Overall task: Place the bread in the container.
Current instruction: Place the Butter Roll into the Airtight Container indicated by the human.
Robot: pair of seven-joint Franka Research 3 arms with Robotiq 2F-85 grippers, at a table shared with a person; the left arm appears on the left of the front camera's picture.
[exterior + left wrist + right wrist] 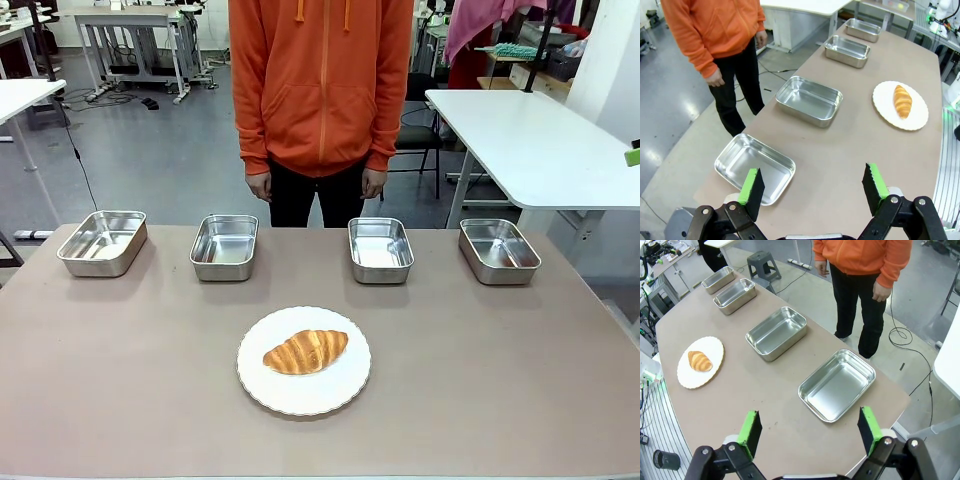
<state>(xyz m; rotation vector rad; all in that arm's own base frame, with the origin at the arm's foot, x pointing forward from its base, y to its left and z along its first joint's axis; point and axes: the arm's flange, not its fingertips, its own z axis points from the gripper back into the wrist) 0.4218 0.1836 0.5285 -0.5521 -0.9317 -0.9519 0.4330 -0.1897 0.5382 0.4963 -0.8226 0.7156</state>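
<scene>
Front view: the bread (306, 351) lies on a white plate (300, 397) at the middle of the table (120, 400), before four steel containers (225, 270). Wrist views add the left hand (812, 174) and right hand (809, 414), both spread wide and holding nothing. The person (320, 90) is cut off at the shoulders.

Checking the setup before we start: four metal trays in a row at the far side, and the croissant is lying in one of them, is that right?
Not quite. The four metal trays do stand in a row at the far side, but the croissant lies on the white plate nearer the robot, not in a tray; the front view shows it.
</scene>
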